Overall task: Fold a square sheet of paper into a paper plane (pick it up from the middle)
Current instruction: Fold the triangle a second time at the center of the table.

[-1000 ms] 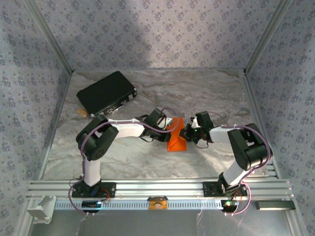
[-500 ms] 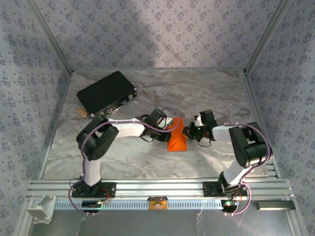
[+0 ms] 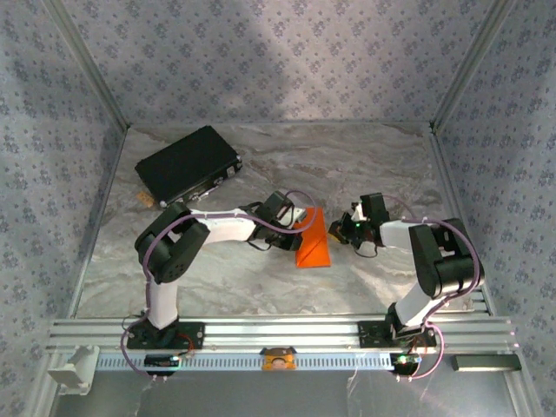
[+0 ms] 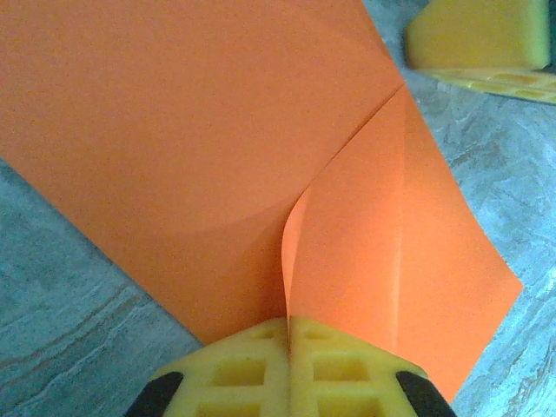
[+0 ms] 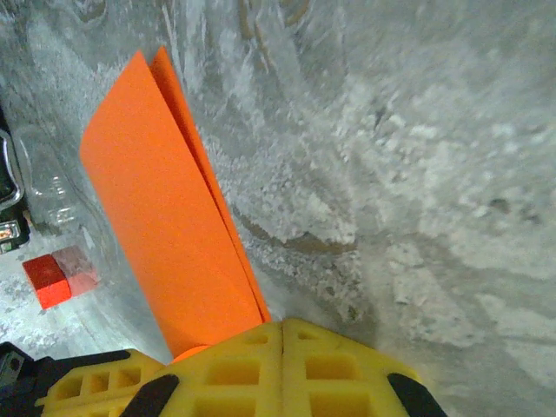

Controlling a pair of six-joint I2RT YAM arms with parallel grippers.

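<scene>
Pinching orange sheet [image 4: 174, 130], left pincer [image 4: 288, 323] (shut)

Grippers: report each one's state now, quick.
Left gripper: closed, pinching a raised flap of the orange paper.
Right gripper: closed; its tips are just clear of the paper, holding nothing.
</scene>
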